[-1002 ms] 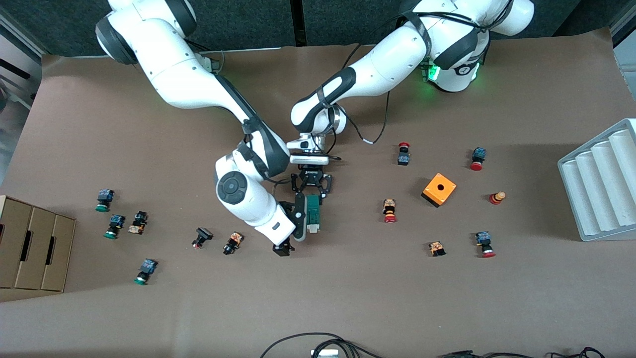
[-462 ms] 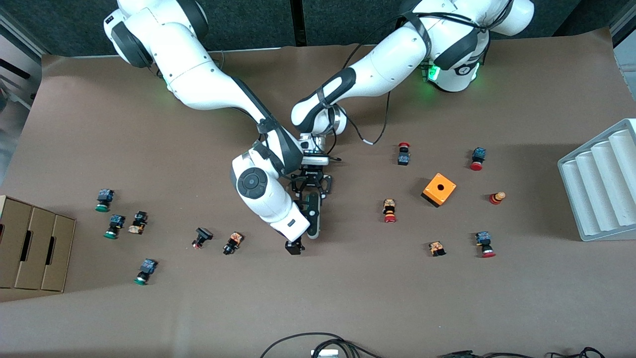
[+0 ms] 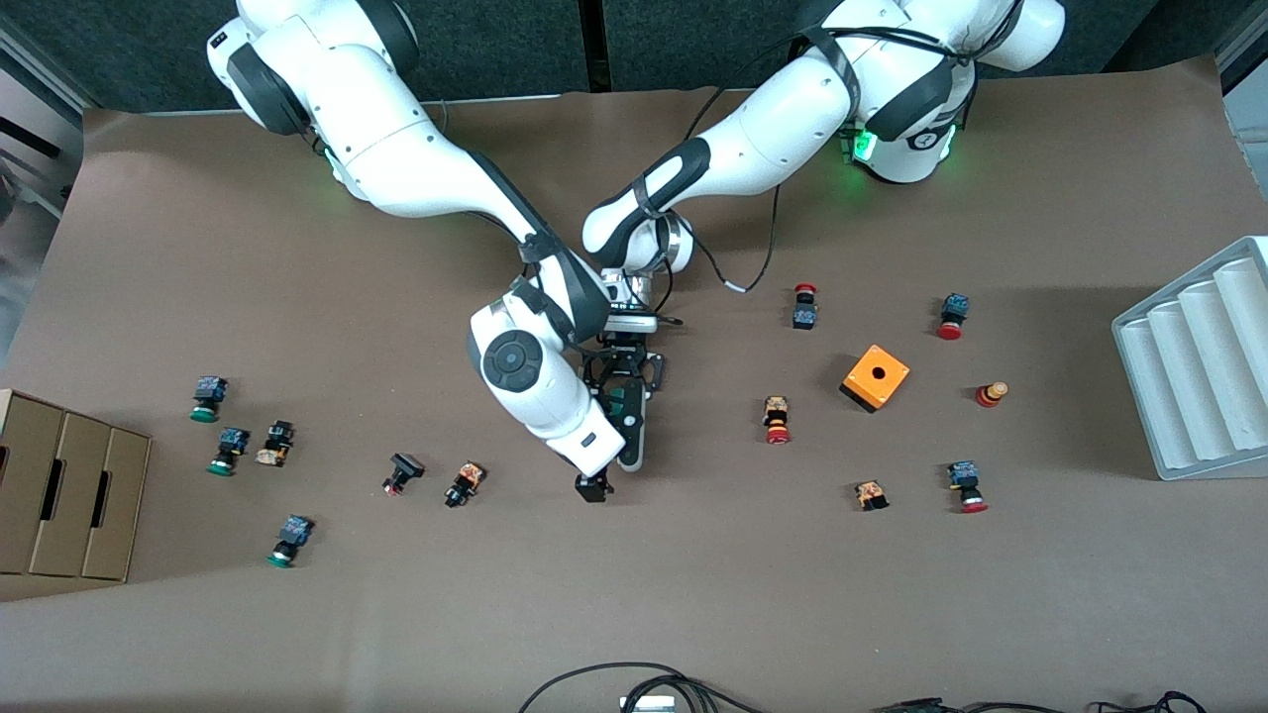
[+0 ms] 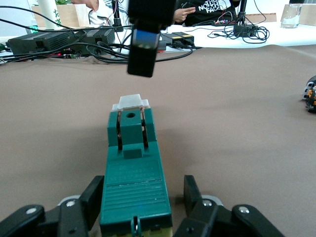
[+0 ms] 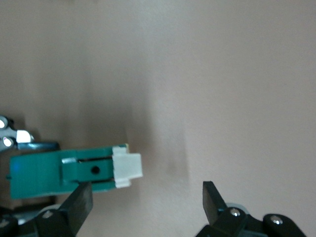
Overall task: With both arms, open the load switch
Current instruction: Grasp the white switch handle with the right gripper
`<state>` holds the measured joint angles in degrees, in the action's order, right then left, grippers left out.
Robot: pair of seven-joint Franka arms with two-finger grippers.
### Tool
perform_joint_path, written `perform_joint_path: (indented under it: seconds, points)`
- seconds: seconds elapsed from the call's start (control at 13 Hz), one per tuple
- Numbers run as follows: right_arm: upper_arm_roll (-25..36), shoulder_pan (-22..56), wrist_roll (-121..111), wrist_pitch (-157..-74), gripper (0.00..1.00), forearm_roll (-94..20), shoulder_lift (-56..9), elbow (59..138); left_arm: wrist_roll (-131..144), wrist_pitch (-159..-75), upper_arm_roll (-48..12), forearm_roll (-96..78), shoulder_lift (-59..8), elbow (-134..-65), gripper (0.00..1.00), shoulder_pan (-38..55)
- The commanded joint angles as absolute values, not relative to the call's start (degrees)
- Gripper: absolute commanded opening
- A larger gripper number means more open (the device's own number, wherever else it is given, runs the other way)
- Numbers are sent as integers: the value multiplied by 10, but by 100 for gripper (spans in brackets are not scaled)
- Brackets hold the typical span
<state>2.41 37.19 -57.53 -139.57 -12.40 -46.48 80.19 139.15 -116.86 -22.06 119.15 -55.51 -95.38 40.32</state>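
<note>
The load switch (image 3: 621, 400), a narrow dark-green block with a white sliding piece (image 4: 131, 102) at one end, lies on the brown table near its middle. My left gripper (image 4: 143, 185) is part open around the block's other end, one finger on each long side. My right gripper (image 5: 145, 200) hangs open and wide over the white piece (image 5: 127, 168), and one of its fingers (image 5: 79, 202) overlaps the green edge. In the front view the right wrist (image 3: 555, 406) covers most of the switch. The left wrist view shows one right finger (image 4: 143, 49) above the white end.
An orange box with a hole (image 3: 876, 376) and several small red and green push buttons lie scattered toward both ends of the table. Cardboard drawers (image 3: 69, 495) stand at the right arm's end, a white ribbed tray (image 3: 1199, 366) at the left arm's end.
My right arm has swung toward the left arm's end, bringing its gripper over the switch's white end, and its jaws have opened a little wider. The left gripper and the switch have stayed put.
</note>
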Motion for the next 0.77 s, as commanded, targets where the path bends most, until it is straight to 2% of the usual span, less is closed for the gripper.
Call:
perform_joint_path:
  seconds: [0.0,0.69]
  points:
    - [32,388,-558,-1401,99,-136,-483,787,1402,-1164,-214,1201,-571,-936,71,411]
    - [33,387,-560,-1401,91,-138,-497,788,1402,-1164,-213,1201,-571,-936,71,411]
